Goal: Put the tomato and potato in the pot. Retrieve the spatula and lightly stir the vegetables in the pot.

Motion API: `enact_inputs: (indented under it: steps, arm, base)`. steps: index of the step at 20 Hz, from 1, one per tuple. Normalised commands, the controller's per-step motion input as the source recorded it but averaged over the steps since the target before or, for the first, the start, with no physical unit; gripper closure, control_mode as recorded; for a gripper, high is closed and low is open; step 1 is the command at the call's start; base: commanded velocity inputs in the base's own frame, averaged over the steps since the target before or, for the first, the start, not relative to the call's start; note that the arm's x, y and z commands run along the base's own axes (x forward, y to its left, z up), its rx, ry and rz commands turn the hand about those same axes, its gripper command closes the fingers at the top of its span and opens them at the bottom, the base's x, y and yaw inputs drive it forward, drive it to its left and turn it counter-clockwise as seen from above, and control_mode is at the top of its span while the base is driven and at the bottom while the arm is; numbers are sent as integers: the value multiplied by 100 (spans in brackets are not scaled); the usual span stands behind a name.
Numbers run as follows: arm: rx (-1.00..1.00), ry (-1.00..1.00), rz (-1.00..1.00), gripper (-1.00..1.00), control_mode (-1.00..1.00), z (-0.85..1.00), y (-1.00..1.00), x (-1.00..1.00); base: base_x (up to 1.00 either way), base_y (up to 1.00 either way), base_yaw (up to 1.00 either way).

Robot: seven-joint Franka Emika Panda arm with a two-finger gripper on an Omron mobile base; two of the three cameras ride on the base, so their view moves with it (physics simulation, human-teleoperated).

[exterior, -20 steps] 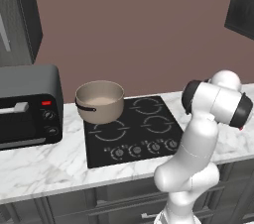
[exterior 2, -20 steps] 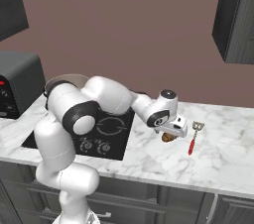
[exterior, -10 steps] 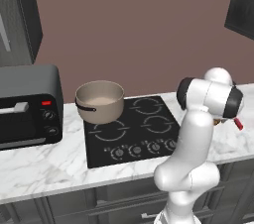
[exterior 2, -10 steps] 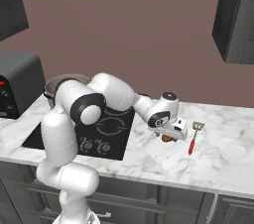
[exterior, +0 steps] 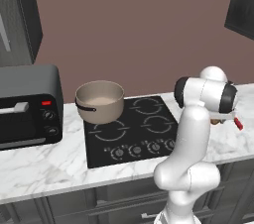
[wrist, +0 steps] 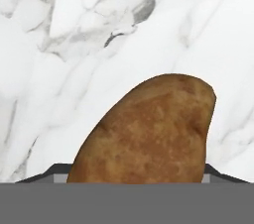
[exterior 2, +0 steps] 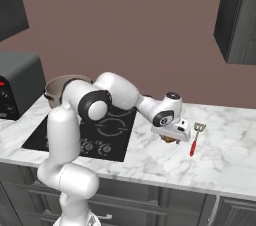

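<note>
The pincer [exterior 2: 171, 138] sits low over the potato [wrist: 144, 131] on the marble counter [exterior 2: 225, 155], just beside the spatula [exterior 2: 195, 140], though whether its jaws grip the potato I cannot tell.

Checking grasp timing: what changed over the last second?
The white arm swung lower toward the counter, bringing the gripper down around the brown, roundish potato; whether it grips yet is unclear. The red-handled spatula beside it, the beige pot on the black cooktop and the dark toaster oven stayed put.
</note>
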Motion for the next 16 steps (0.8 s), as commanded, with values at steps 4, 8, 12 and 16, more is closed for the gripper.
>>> enact_inputs:
  steps: [4,8,12,16]
  arm:
    - [2,0,0,100,-100,-5,0,2]
    - [12,-13,2,100,-100,18,1,-52]
    - [10,-17,13,100,-100,55,44,-75]
    - [1,-14,25,100,-100,73,87,-53]
  base:
    - [0,0,0]
    - [0,0,0]
    - [0,0,0]
    - [0,0,0]
